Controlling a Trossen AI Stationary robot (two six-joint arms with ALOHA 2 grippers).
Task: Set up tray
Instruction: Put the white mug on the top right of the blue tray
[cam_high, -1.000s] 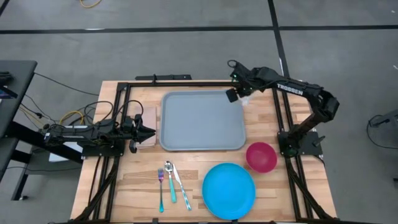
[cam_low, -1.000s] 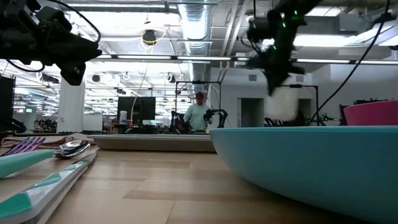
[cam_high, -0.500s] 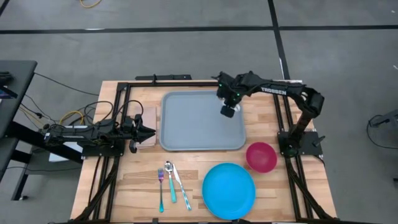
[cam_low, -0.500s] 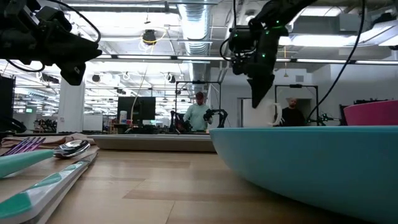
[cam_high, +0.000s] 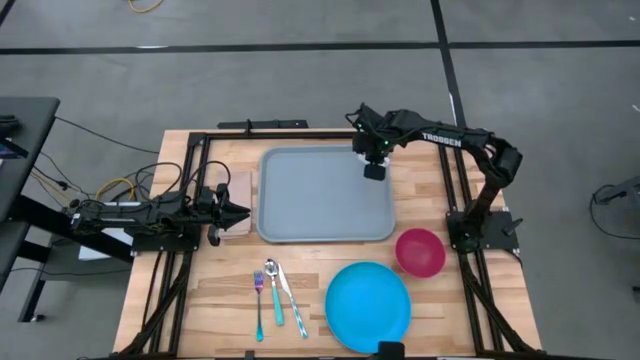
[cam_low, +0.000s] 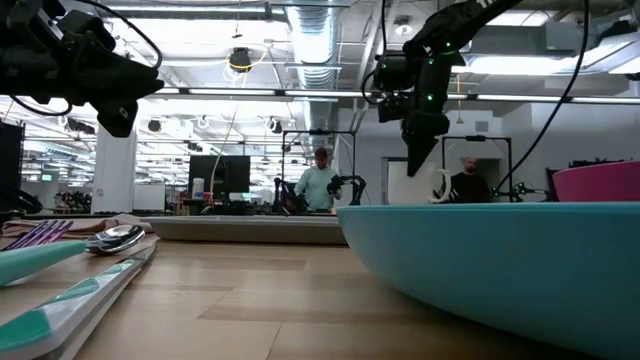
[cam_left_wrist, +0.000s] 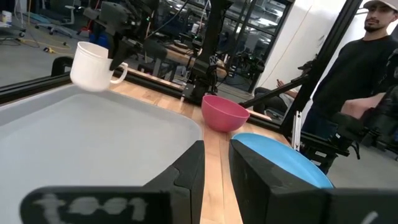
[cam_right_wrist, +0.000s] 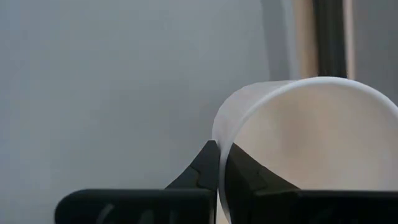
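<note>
The grey-blue tray (cam_high: 320, 200) lies flat in the far middle of the table. My right gripper (cam_high: 373, 168) hangs over the tray's far right corner, shut on a white mug (cam_left_wrist: 92, 65). In the high view the gripper hides the mug. In the low view the gripper (cam_low: 420, 150) points down and a bit of the mug (cam_low: 440, 185) shows behind the plate's rim. My left gripper (cam_high: 243, 211) waits high at the tray's left edge with a narrow gap between its fingers (cam_left_wrist: 193, 171). My right gripper pinches the mug's rim (cam_right_wrist: 219, 134), one finger (cam_right_wrist: 245, 177) inside the mug and the other (cam_right_wrist: 202, 171) outside, above the handle (cam_left_wrist: 119, 74). It comes from above, pointing down. The mug hangs lifted clear over the tray (cam_left_wrist: 93, 137), slightly tilted.
A pink bowl (cam_high: 420, 251) stands right of the tray's near corner, with a round blue plate (cam_high: 368, 306) nearer. A fork (cam_high: 258, 300), spoon (cam_high: 274, 290) and knife (cam_high: 290, 295) lie near the near edge. A folded napkin (cam_high: 238, 190) lies left of the tray. A person (cam_left_wrist: 367, 62) stands beyond the table.
My right gripper has carried the mug from just off the tray's far right corner toward the left and near side, in over the tray, then a little back toward the far edge. It has stayed shut on the mug. The left arm has kept still.
</note>
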